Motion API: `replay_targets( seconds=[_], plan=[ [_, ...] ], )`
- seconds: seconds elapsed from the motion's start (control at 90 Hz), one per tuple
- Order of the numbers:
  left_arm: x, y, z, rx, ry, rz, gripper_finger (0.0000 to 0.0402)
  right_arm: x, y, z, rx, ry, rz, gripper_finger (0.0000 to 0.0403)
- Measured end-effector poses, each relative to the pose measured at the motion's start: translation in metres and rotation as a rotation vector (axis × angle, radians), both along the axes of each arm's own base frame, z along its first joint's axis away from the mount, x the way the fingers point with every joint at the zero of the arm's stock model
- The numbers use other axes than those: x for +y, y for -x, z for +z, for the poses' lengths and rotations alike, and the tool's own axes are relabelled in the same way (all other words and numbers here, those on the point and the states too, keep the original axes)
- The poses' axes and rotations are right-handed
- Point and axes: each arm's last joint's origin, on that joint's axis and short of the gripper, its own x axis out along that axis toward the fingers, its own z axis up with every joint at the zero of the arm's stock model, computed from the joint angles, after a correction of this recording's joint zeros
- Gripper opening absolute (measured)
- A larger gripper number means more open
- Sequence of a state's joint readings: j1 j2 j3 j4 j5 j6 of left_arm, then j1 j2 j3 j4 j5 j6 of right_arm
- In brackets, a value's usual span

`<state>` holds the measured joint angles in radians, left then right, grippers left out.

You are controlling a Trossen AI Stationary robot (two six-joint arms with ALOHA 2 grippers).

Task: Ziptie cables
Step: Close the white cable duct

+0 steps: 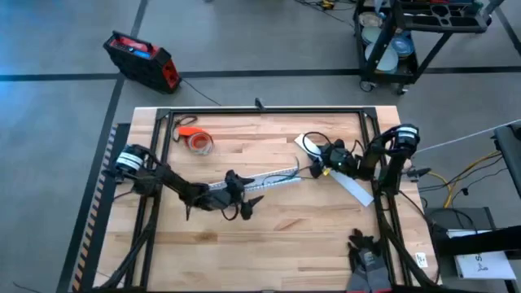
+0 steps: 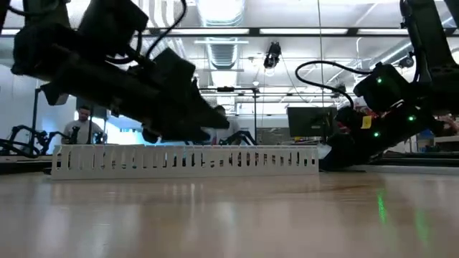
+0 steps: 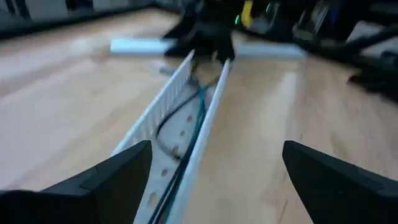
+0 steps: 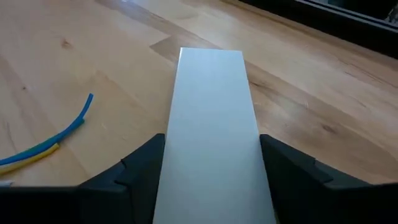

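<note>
Loosely, cables [image 3: 186,118] — green, dark — inside channel [image 3: 155,118]

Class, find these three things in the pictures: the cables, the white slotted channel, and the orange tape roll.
cables [image 3: 186,118]: left wrist view, the dark and teal strands lying inside the channel.
white slotted channel [image 2: 186,159]: low view, middle of its slotted side wall.
orange tape roll [image 1: 199,142]: high view, the roll's ring.

Wood table [image 1: 269,228] — smooth, satin
</note>
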<state>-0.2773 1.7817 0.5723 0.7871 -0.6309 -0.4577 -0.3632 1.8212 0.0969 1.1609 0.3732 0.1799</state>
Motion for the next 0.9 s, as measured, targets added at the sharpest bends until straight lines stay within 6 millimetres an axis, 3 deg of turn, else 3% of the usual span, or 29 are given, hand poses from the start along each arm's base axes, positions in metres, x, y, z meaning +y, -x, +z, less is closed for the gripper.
replay_targets(
  seconds=[0.2,0.378,0.589,0.722,0.9],
  plan=[
    [0.000,-0.002,0.011,0.076,-0.095,-0.020,0.0349,-0.001,-0.002,0.000,-0.001,-0.003,0.003,0.0217],
    [0.005,-0.001,0.008,0.133,-0.137,-0.037,0.0352,0.000,-0.002,0.000,-0.005,-0.010,0.006,0.0217],
    [0.041,-0.012,0.024,0.161,-0.129,-0.165,0.0372,0.000,-0.002,0.000,-0.009,-0.021,0.024,0.0217],
    [0.068,-0.020,0.022,0.256,-0.070,-0.230,0.0385,0.000,-0.002,0.000,-0.008,-0.026,0.030,0.0217],
    [0.071,-0.027,0.013,0.295,-0.079,-0.326,0.0388,0.001,-0.001,-0.001,-0.009,-0.031,0.034,0.0217]
  ],
)
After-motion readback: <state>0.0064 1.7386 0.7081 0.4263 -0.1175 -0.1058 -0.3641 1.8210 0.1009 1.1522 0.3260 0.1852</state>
